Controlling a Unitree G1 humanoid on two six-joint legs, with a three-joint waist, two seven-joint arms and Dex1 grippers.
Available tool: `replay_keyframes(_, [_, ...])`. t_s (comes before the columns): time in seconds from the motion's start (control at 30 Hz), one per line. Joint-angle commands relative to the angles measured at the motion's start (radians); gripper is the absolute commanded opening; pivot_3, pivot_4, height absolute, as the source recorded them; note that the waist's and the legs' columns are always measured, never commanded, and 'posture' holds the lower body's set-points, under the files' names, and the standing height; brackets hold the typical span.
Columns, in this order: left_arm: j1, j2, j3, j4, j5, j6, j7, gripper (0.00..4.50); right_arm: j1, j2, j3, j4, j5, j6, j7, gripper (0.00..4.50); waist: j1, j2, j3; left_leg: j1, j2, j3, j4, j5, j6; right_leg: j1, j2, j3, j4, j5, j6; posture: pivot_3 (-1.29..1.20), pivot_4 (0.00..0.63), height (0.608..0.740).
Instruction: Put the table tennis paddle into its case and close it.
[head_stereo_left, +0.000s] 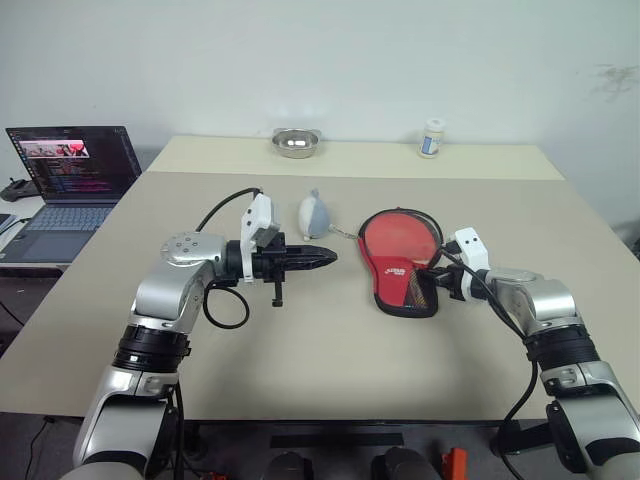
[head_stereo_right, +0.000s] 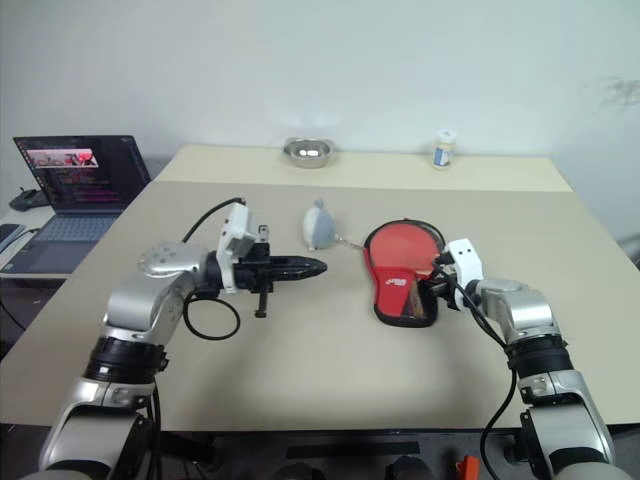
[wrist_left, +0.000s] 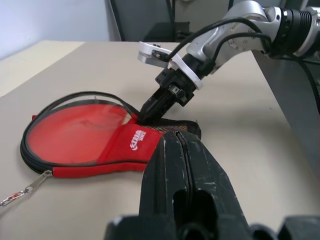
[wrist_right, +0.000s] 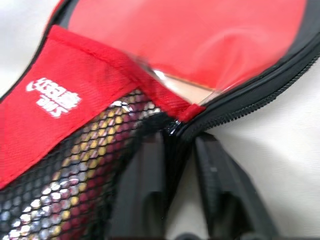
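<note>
Head views: case (head_stereo_left: 400, 262) lies flat right of table (head_stereo_left: 330, 350) centre, round end far, narrow mesh end near, paddle inside. Right gripper (head_stereo_left: 437, 283) is clenched on the case's near-right zipper edge. Left gripper (head_stereo_left: 318, 259), clenched and holding nothing, hovers well left, pointing right.

Left wrist view: right gripper (wrist_left: 150, 110) pinches the neck.

Right wrist view: zipper rim (wrist_right: 240, 107) sits between its fingers (wrist_right: 137, 200).

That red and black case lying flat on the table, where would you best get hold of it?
Probably at the narrow handle end of the case, coming in low from the robot's right. It lies flat, so only its zipped rim offers two fingers a bite. The right gripper is shut on that edge beside the mesh pocket; the left gripper hangs shut, apart.
</note>
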Motion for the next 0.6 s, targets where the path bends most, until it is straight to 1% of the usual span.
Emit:
replay_keyframes(0.03, [0.021, 0.04, -0.005, -0.048, -0.005, -0.022, -0.05, 0.0, 0.005, 0.03, 0.021, -0.023, 0.002, 0.064, 0.008, 0.01, -0.004, 0.0, 0.0, 0.001, 0.0, 0.0, 0.0, 0.0, 0.0, 0.001, 0.0, 0.0, 0.0, 0.0, 0.0, 0.0, 0.15, 0.74])
replay_keyframes(0.13, [0.046, 0.065, -0.012, -0.061, -0.009, -0.029, -0.088, 0.0, -0.004, 0.055, 0.018, -0.108, 0.018, 0.104, 0.008, 0.01, -0.013, 0.0, 0.0, 0.001, 0.001, 0.0, -0.001, 0.0, 0.0, 0.0, -0.001, 0.0, 0.001, -0.001, -0.001, 0.0, 0.15, 0.74])
replay_keyframes(0.27, [0.073, 0.095, -0.027, -0.076, -0.013, -0.044, -0.143, 0.0, 0.007, 0.117, 0.031, -0.284, 0.048, 0.198, -0.015, 0.01, -0.026, 0.0, 0.0, -0.002, 0.002, 0.0, -0.001, 0.0, 0.0, -0.005, -0.003, 0.001, 0.004, -0.001, -0.002, 0.0, 0.15, 0.74])
replay_keyframes(0.33, [0.072, 0.096, -0.029, -0.073, -0.013, -0.049, -0.151, 0.0, 0.037, 0.145, 0.044, -0.373, 0.056, 0.248, -0.031, 0.01, -0.028, 0.001, 0.001, -0.004, 0.002, 0.001, -0.002, 0.0, 0.0, -0.01, -0.002, 0.002, 0.006, -0.001, -0.003, 0.0, 0.15, 0.74])
replay_keyframes(0.4, [0.072, 0.095, -0.03, -0.074, -0.015, -0.052, -0.156, 0.0, 0.077, 0.157, 0.054, -0.453, 0.064, 0.29, -0.045, 0.01, -0.027, 0.001, 0.001, -0.005, 0.004, 0.0, -0.002, 0.0, 0.0, -0.01, -0.001, 0.0, 0.006, -0.002, -0.003, 0.0, 0.15, 0.74])
replay_keyframes(0.6, [0.108, 0.103, -0.037, -0.105, -0.033, -0.041, -0.188, 0.0, 0.233, 0.144, 0.033, -0.697, 0.121, 0.443, -0.078, 0.01, -0.021, 0.001, 0.001, -0.007, 0.004, 0.0, -0.002, 0.0, 0.0, -0.011, 0.0, 0.0, 0.005, -0.002, -0.004, 0.0, 0.15, 0.74])
